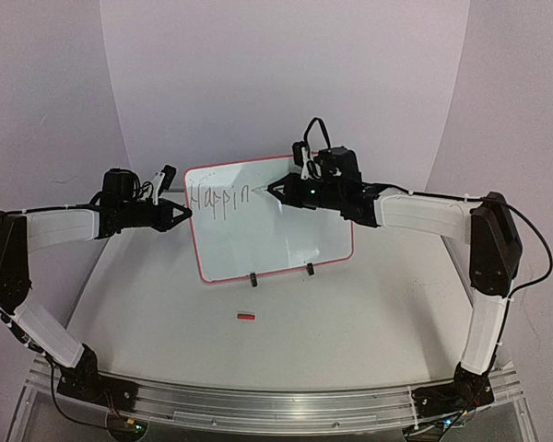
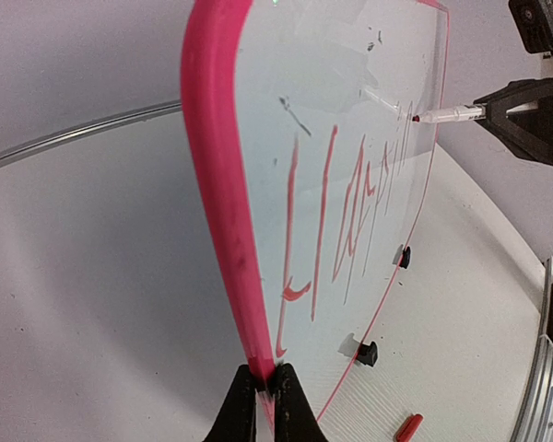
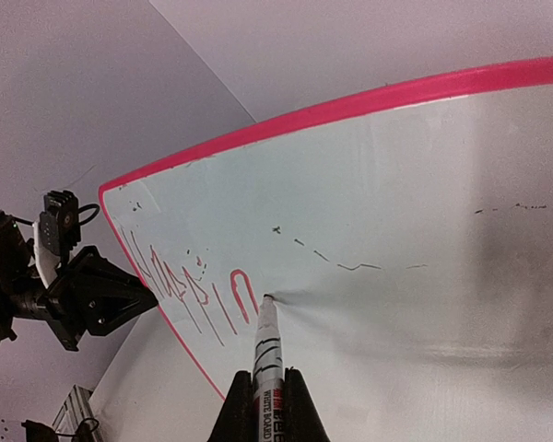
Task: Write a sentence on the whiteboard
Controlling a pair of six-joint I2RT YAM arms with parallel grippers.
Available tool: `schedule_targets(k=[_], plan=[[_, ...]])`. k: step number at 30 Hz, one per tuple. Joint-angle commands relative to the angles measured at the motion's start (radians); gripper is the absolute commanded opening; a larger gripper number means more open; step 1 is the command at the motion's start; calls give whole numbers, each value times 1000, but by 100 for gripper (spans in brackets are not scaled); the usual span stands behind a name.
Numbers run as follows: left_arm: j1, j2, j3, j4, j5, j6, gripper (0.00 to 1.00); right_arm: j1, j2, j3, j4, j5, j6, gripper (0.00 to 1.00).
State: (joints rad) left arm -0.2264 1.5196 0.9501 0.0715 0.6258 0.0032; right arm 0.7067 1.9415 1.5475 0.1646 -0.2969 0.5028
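At the near edge of the tabletop (image 1: 369,313), sitting bolted side by side on a metal rail (image 1: 276,401): the left arm base (image 1: 78,376) and the right arm base (image 1: 456,394). A little farther in, lying flat and alone on the white surface, a small red piece (image 1: 246,317), well apart from everything else and too small for telling what it is. Behind it, standing on two black feet (image 1: 252,279) near the middle of the tabletop, the whiteboard (image 1: 276,239) with its thin red frame.

Pinching the left edge of this frame with the left fingers (image 2: 238,414), pressing onto the red rim from both sides. Reaching in from the other side and clamping a marker (image 3: 267,350) with the right fingers (image 3: 238,412), closing tight around its barrel. Pointing the marker at the upper part of the board, with the tip seemingly touching the white surface just after the last stroke.

Showing on the upper left of the board only a part of the sentence (image 3: 194,295): thin strokes reading "Happin", looking reddish from the wrist cameras and darker from above. Showing also some faint dashes (image 3: 350,265) to the right of the tip. Farther back, curving behind all this, a plain pale backdrop (image 1: 286,74).
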Motion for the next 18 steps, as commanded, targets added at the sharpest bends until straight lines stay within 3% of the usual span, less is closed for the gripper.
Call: schedule_targets(k=[1, 18], plan=[[-3, -4, 35, -32, -41, 65, 0, -10, -10, 0, 21, 42, 15, 0], [-3, -4, 34, -30, -41, 64, 0, -27, -58, -30, 10, 85, 13, 0]])
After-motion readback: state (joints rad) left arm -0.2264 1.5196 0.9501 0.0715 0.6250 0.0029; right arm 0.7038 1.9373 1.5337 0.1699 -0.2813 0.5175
